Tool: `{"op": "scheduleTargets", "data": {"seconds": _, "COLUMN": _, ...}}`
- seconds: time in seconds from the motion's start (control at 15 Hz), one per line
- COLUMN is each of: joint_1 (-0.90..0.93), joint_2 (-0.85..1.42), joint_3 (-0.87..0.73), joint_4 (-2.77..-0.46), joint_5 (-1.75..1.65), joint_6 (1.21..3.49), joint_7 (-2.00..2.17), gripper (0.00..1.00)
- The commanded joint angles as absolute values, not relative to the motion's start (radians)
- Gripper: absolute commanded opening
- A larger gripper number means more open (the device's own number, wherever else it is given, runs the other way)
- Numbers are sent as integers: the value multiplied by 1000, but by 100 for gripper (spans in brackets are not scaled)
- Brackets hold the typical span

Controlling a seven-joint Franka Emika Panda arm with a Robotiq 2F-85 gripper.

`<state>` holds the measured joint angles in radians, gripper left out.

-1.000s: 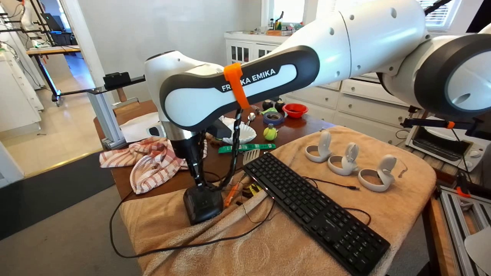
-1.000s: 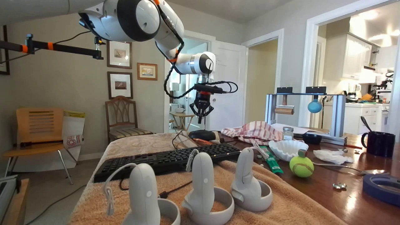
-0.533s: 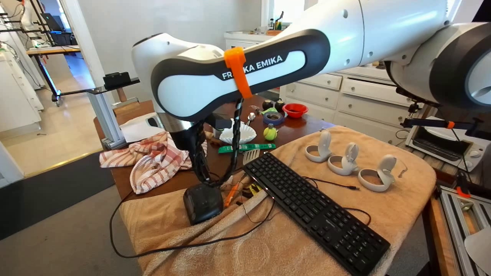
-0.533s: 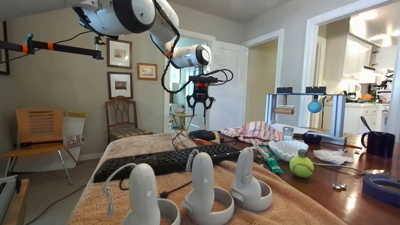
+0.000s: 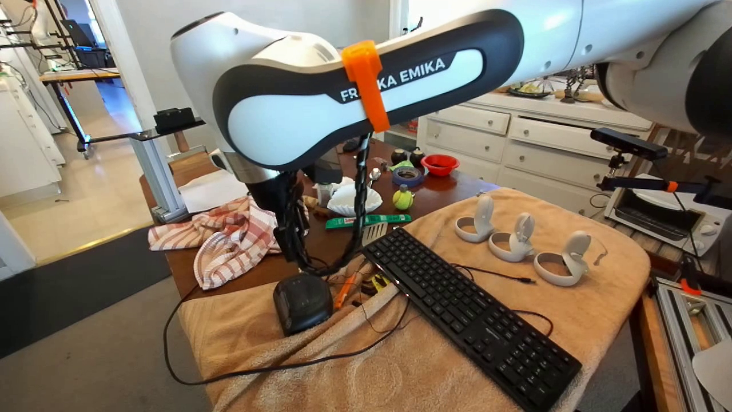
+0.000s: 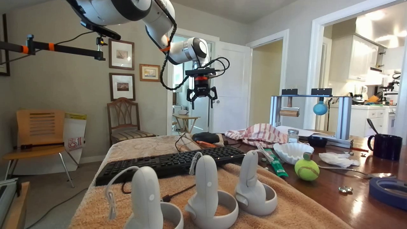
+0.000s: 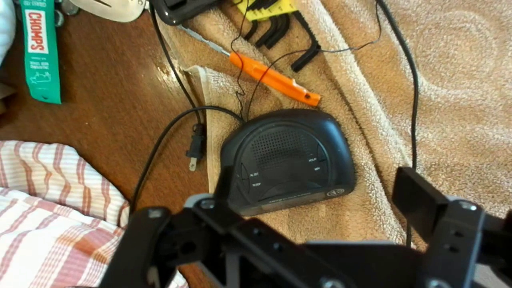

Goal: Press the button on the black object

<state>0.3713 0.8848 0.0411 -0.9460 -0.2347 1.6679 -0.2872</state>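
Note:
The black object (image 7: 280, 156) is a small rounded clock radio with a speaker grid, lying on the tan towel. Its side buttons carry the labels AL SET, SLEEP, HOUR and MIN, and a curved button (image 7: 294, 191) lies near its front edge. Which of them the task means, I cannot tell. In both exterior views the black object (image 5: 303, 303) rests beside the keyboard, and no hand of mine touches it. My gripper (image 6: 202, 105) hangs well above the black object (image 6: 206, 137), its fingers spread wide with nothing between them. From the wrist, the left finger (image 7: 225, 182) overlaps the clock's near corner.
A long keyboard (image 5: 469, 315) lies close by. An orange-handled tool (image 7: 276, 80), yellow-held hex keys (image 7: 272, 8) and loose cords (image 7: 415, 100) surround the clock. A striped cloth (image 7: 60, 208) is on the wood beside it. Three white controllers (image 6: 208, 187) stand on the towel.
My gripper has risen away from the black object, and its fingers have gone from together to wide apart. The black object has stayed in place.

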Motion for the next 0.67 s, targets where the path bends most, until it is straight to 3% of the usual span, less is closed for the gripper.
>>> {"op": "scheduleTargets", "data": {"seconds": 0.0, "joint_1": 387, "joint_2": 797, "joint_3": 22, "joint_4": -1110, "joint_5": -255, "joint_6": 1751, "joint_7": -187, "gripper": 100}}
{"op": "scheduleTargets", "data": {"seconds": 0.6, "joint_1": 423, "joint_2": 583, "joint_3": 13, "joint_4": -1495, "joint_5": -289, "joint_6": 1985, "joint_7": 21, "gripper": 100}}
